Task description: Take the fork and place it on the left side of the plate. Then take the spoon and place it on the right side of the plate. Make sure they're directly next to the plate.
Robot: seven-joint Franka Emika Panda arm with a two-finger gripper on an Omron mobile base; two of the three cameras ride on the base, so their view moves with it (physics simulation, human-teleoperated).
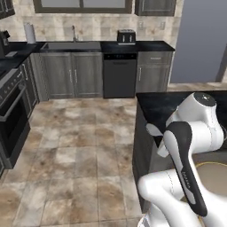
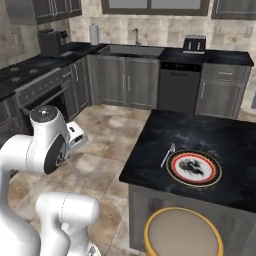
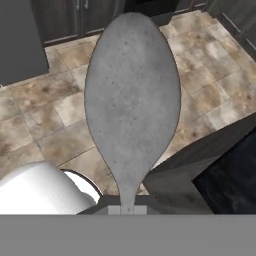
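Note:
The spoon (image 3: 131, 100) looms large in the hand view, its oval bowl pointing away over the floor tiles. My gripper (image 3: 128, 206) is shut on its thin handle at the bottom of that view. On the dark island counter (image 2: 225, 132) rests the plate (image 2: 194, 167), with a red-orange rim and a black figure on its white centre. The fork (image 2: 168, 155) lies right beside the plate's left rim, tines pointing away from me. My arm is folded back, left of the island and off the counter.
A round tan stool with a yellow rim (image 2: 182, 232) stands in front of the island, below the plate. The island's near corner (image 3: 200, 165) lies just right of the held spoon. Cabinets, a sink and a dishwasher line the far wall.

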